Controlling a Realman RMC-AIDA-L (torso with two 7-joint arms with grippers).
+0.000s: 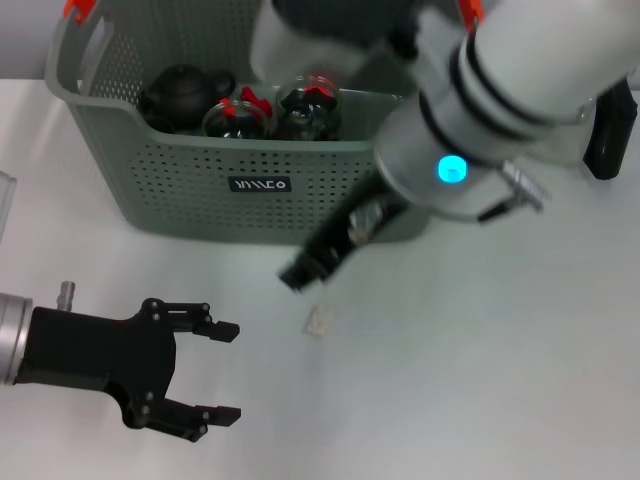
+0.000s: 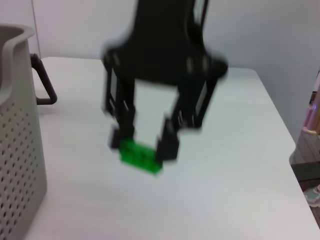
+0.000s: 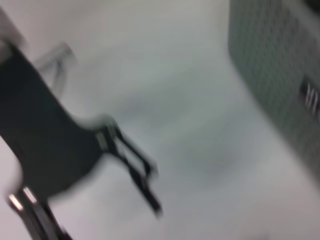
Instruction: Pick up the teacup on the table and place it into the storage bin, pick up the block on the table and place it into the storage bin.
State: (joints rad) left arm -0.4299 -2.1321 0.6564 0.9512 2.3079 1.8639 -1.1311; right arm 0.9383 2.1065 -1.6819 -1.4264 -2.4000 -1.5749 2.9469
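Your right gripper (image 2: 145, 145) pinches the green block (image 2: 140, 156) well above the table (image 1: 480, 350), near the storage bin (image 1: 200, 180); your left gripper (image 1: 222, 370) waits, fingers spread.

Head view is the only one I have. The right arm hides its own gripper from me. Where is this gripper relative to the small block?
Observer: In the left wrist view the right gripper is at the block, which lies at its tip. I cannot tell if it is gripped.
Operator: The left gripper waits open near me. The block looks pale here; what colour is it?
Observer: In the left wrist view it is bright green.
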